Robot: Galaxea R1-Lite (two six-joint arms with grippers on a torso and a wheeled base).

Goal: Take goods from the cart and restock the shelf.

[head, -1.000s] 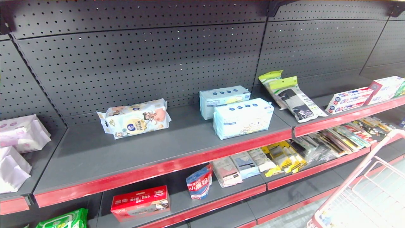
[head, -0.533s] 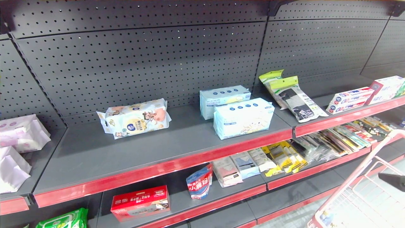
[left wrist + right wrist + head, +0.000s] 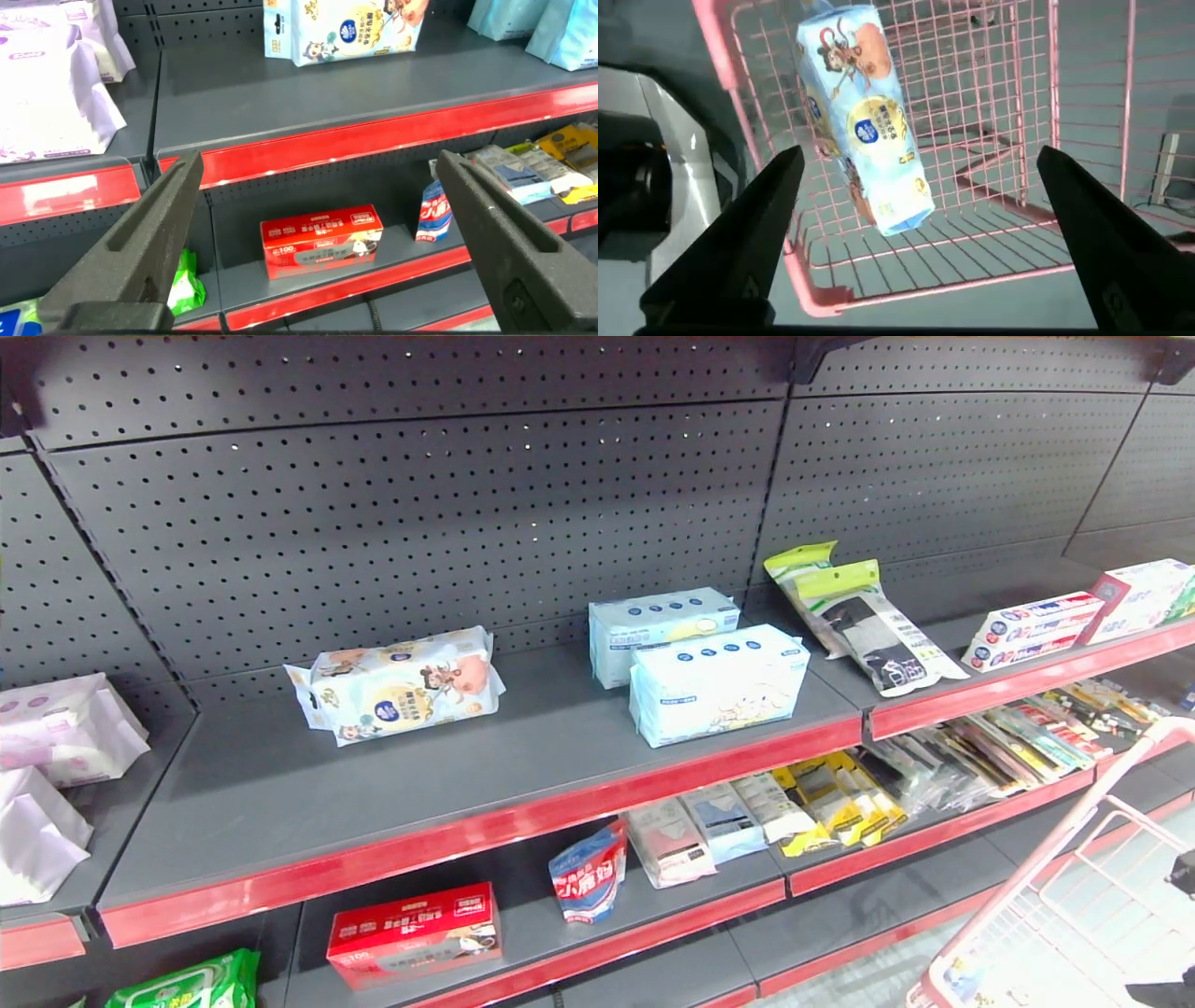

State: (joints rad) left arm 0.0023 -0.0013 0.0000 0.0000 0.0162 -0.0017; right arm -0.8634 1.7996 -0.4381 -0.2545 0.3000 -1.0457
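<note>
Well, your right gripper (image 3: pixel 920 161) hangs spread and empty above the pink wire cart (image 3: pixel 1053 93), where a glossy oblong pack (image 3: pixel 864 117) lies. Your left gripper (image 3: pixel 320 161) gapes empty too, wedge-shaped jaws apart. Farther off, mid-frame in the head view, the matte grey shelf (image 3: pixel 448 775) carries a second pack (image 3: pixel 397 686), soft and crinkled.

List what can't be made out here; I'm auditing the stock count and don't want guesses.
- Cart: head view, cut off by the right and bottom edges; most of its inside is out of frame.
- Green pack: head view, cut off by the bottom edge.
- White packs: head view, cut off by the left edge; count unclear.
- Small packets at the right: head view, overlapping and too small to count.
</note>
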